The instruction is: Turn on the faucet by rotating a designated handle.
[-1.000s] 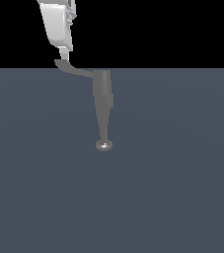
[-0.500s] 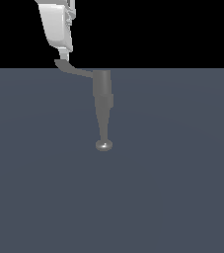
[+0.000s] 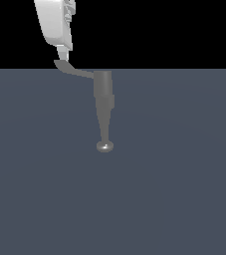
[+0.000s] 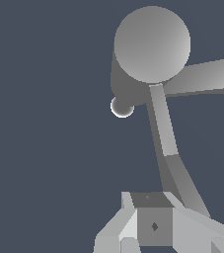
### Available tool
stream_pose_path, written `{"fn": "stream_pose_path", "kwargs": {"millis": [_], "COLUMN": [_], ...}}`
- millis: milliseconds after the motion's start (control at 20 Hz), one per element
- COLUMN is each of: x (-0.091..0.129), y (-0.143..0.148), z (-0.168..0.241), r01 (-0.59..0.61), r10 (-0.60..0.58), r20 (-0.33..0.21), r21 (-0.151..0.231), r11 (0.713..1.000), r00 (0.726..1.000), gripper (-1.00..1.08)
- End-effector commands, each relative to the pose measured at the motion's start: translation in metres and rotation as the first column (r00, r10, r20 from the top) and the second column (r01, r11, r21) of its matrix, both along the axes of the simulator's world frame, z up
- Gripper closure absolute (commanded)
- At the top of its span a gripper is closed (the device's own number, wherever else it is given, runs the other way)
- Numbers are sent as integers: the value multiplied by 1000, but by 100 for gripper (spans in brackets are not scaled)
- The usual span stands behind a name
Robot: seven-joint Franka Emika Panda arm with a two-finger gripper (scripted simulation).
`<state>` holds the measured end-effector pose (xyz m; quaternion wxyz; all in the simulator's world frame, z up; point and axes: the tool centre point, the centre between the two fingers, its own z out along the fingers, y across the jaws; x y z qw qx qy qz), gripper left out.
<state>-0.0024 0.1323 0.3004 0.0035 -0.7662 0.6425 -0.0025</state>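
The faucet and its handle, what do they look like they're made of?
The faucet looks like grey metal, matte on the body, with a shinier highlight on its rounded knob end. The handle shows the same flat grey, probably metal too; being a render, that's uncertain.

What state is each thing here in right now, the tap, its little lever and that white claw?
faucet: standing on the grey surface, no water visible.
handle: sticking out sideways toward the exterior view's left, its bent tip right under the claw.
gripper: directly above the handle's tip and meeting it; open or shut can't be told.
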Motion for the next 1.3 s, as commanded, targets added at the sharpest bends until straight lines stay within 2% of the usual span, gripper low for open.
{"fn": "stream_pose_path", "kwargs": {"millis": [0,700,800,1250], "x": [-10,-50,-45,-67], "y": [-3,-11,-10,-40], "z": [-3,-3,1,-1], "r01": [1,1,2,2], "r10": [-1,-2,-2,-2], "r20": [-8,-8,2,-2], "r21": [-2,-2,1,0], "r11": [1000,1000,1000,1000], "r00": [1000,1000,1000,1000], "gripper": [108,108,108,108]}}
